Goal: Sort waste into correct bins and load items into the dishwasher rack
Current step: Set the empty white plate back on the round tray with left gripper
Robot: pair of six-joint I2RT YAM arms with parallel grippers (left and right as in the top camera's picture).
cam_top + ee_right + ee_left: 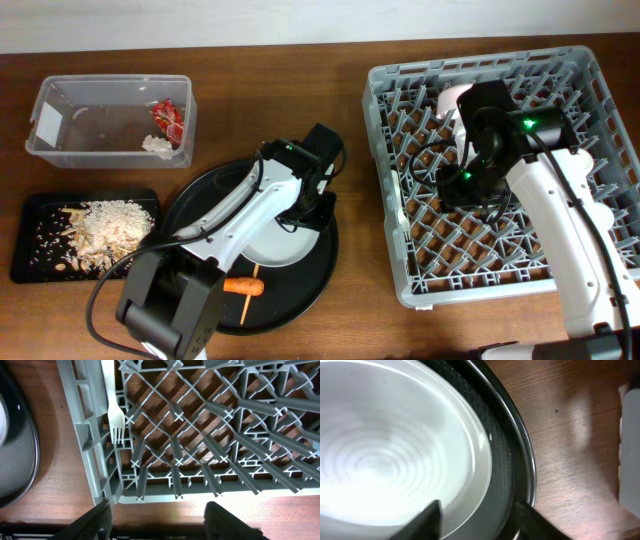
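- Two arms at work, one job each.
- Left gripper (477, 524): low over the white plate (395, 450) on the round black tray (195, 290). Jaws apart, nothing clamped. One finger is over the plate, the other over the tray's rim, presumably to straddle the plate's edge for a pinch.
- Right gripper (160, 520): jaws wide and empty, hovering over the near-left corner of the dishwasher rack (585, 90).
- White fork (114, 400): lying flat along the rack's left wall, between pegs, so it counts as loaded.
- White vessel (452, 100) at the rack's far side, part hidden by the arm; cup or bowl, cannot tell.
- Clear tub (60, 95): red wrapper (166, 118) and tissue wad (157, 145) inside. Flat black tray (35, 255): holds the rice (110, 225).
- Unsorted: carrot (243, 286) and wooden stick (246, 308), both on the round tray beside the plate.
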